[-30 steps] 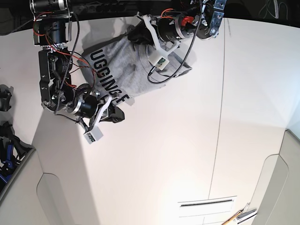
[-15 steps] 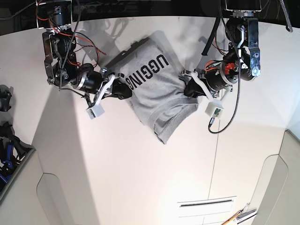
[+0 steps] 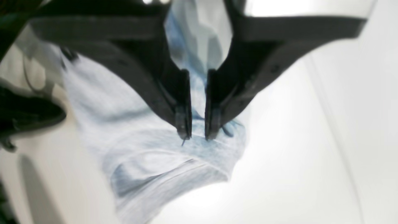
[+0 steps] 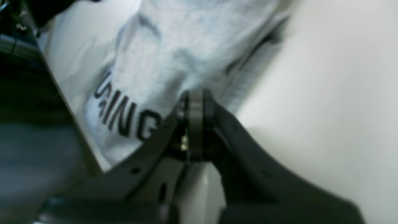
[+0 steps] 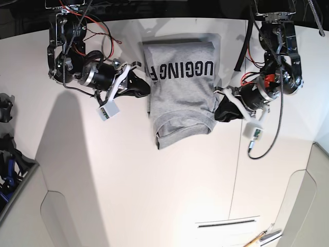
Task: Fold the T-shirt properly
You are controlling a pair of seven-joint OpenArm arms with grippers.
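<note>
- At the table's (image 5: 169, 195) far edge, the T-shirt (image 5: 182, 98) is laid as a narrow lengthwise fold, lettering up.
- At its side edges are the left gripper (image 5: 218, 110), slightly open, and the right gripper (image 5: 145, 88), closed.
- A crosswise fold is judged outstanding.

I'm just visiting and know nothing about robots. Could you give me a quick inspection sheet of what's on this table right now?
Surface: white table, mostly bare apart from the shirt.
Job's things: grey T-shirt, lettering up, partly folded, lying between the two arms.
Clutter: a pencil-like tool at the near edge.
Grippers: left pincer slightly open at the T-shirt's edge; right pincer closed on the opposite edge near the lettering.
Cables: red and black wires on the right arm; a black cable loops off the left arm.
Surroundings: dark gear beside the table, too unclear to name.
</note>
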